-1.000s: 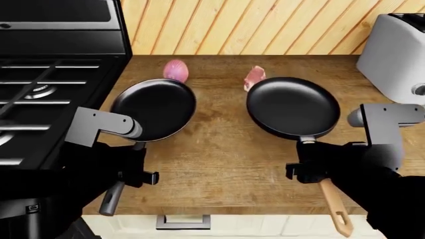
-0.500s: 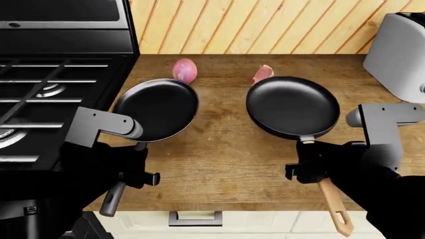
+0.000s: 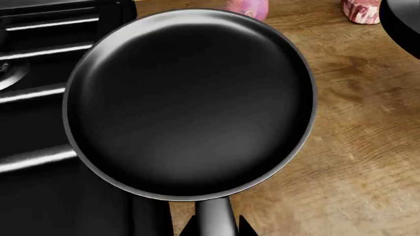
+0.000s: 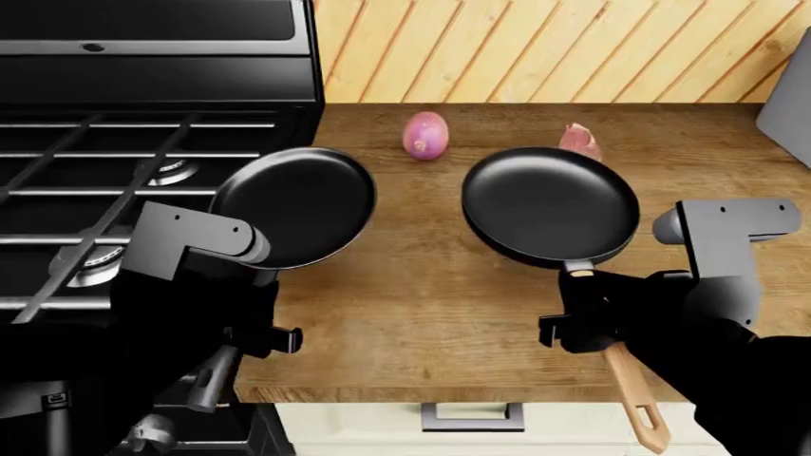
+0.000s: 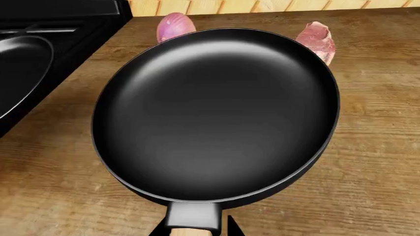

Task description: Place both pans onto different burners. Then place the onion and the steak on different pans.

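Bright, even light and sharp, clean pictures with no blur.

The light is soft and seems to come from above. Each black pan [image 3: 190,98] has a pale grey shine on the far side of its inside, away from the pincer that holds its handle; the wooden-handled pan [image 5: 217,113] shows the same glow. The wooden counter [image 4: 419,285] is well lit, with only faint shadows under the pans. The stove [image 4: 114,180] is very dark, and its grates catch thin bright lines. The robot's arms look almost pure black. Nothing looks bent at the edges.
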Available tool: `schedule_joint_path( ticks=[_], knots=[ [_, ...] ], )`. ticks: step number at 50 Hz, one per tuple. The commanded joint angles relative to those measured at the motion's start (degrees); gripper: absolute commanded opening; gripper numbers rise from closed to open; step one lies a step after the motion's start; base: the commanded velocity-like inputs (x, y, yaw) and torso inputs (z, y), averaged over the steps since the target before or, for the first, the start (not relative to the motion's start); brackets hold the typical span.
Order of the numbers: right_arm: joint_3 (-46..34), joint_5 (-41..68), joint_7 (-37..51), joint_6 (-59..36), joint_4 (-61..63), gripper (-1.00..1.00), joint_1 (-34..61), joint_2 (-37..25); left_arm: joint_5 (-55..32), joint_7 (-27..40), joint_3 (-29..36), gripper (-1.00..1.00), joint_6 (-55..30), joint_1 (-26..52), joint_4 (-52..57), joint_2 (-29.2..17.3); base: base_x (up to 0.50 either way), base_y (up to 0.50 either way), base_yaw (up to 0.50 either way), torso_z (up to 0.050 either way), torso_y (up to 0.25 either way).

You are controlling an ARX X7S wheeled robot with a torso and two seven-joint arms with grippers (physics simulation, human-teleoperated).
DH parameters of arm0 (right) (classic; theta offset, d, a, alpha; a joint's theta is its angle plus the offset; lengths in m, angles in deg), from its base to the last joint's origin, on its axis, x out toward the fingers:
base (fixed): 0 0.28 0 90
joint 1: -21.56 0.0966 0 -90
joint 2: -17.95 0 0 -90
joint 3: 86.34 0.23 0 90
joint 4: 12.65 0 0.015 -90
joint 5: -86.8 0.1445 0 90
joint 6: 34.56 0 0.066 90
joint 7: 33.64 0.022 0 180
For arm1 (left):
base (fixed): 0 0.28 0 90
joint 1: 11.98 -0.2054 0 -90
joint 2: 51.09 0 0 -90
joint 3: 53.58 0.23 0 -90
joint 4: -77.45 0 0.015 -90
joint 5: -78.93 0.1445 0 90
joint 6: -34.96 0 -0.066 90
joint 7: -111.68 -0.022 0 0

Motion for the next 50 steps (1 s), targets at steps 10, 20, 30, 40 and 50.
schedule_joint_path(
  ticks=[10,20,30,40,50],
  knots=[
    [1.37,-1.33,-1.11,1.08,0.62,-1.00,0.86,-0.39,1.73,1.56,-1.34,-1.00,0.88,1.87,0.38,-0.17,0.00,0.44,0.00,0.002,0.004],
    [1.14,-1.27,-1.24,1.39,0.73,-1.00,0.82,-0.55,1.59,1.67,-1.20,-1.00,1.05,1.98,0.46,-0.32,0.00,0.45,0.00,0.001,0.004],
    [0.81,-1.50,-1.48,1.62,0.72,-1.00,0.88,-0.63,1.54,1.69,-1.06,-1.00,1.23,1.99,0.51,-0.50,0.00,0.45,0.00,0.002,0.004],
    [0.54,-1.55,-1.76,1.99,0.73,-1.00,0.85,-0.88,1.84,1.38,-0.80,-1.00,1.38,2.05,0.43,-0.53,0.00,0.45,0.00,0.002,0.004],
    [0.20,-1.40,-1.82,2.42,0.89,-1.00,0.88,-1.11,1.73,1.37,-0.76,-1.00,1.64,1.91,0.61,-0.75,0.00,0.45,0.00,0.001,0.004]
  ],
)
